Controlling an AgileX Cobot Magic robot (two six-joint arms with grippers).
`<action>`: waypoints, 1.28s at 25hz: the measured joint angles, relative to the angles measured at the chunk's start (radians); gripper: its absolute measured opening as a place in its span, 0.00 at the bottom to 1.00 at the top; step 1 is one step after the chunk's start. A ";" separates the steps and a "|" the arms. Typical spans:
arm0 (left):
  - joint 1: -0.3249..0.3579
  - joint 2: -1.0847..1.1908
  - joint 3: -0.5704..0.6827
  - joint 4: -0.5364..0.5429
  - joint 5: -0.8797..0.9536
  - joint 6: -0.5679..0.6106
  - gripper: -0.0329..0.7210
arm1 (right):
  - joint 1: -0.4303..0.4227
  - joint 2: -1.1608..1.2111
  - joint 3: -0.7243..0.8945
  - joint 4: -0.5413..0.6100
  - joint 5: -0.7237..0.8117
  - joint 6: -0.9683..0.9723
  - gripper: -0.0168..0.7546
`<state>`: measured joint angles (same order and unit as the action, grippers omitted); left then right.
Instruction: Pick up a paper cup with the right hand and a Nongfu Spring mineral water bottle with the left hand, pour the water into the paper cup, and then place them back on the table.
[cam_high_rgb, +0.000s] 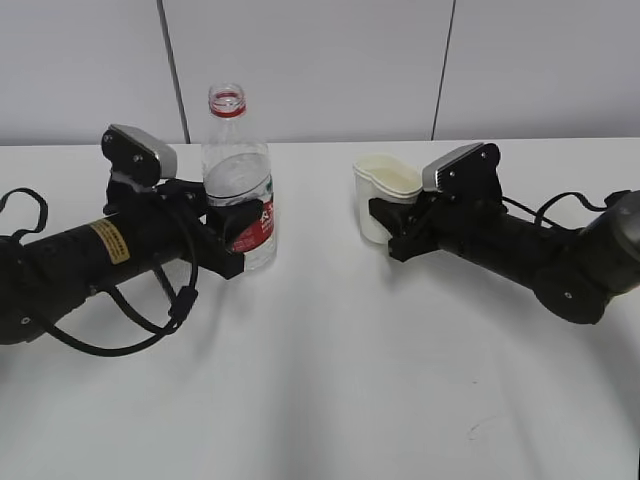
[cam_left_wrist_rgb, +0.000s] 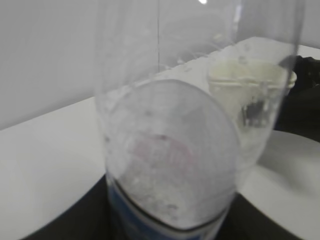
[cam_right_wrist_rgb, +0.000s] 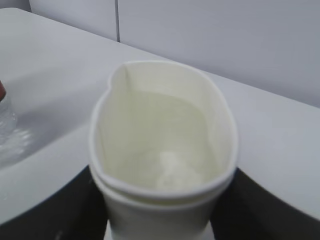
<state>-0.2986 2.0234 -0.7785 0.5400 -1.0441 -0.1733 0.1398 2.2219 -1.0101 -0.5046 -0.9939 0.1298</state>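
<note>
The clear Nongfu Spring bottle (cam_high_rgb: 238, 170), uncapped with a red neck ring, is held upright just above the white table (cam_high_rgb: 330, 380). My left gripper (cam_high_rgb: 238, 228) is shut on it at the red-and-white label. In the left wrist view the bottle (cam_left_wrist_rgb: 170, 150) fills the frame between the black fingers (cam_left_wrist_rgb: 85, 220). The cream paper cup (cam_high_rgb: 385, 185) is held just above the table to the right, its rim squeezed oval by my right gripper (cam_high_rgb: 386, 222), which is shut on it. In the right wrist view the cup (cam_right_wrist_rgb: 165, 150) sits between the fingers (cam_right_wrist_rgb: 75, 210). I cannot tell whether it holds water.
A grey panelled wall (cam_high_rgb: 320, 60) runs behind the table. Black cables (cam_high_rgb: 120, 330) loop beside the left arm. About a hand's width of bare table separates the bottle from the cup. The cup shows through the bottle in the left wrist view (cam_left_wrist_rgb: 250, 95).
</note>
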 joint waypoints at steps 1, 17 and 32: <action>0.000 0.010 0.000 -0.005 -0.012 0.001 0.45 | 0.000 0.004 0.005 0.006 -0.005 -0.002 0.55; 0.001 0.088 -0.001 -0.052 -0.097 0.046 0.46 | 0.000 0.082 0.009 0.014 -0.123 -0.030 0.57; 0.002 0.088 -0.003 -0.064 -0.057 0.046 0.86 | 0.000 0.082 0.068 0.010 -0.145 -0.030 0.88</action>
<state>-0.2967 2.1111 -0.7816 0.4756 -1.1012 -0.1270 0.1398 2.3044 -0.9418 -0.4941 -1.1394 0.0996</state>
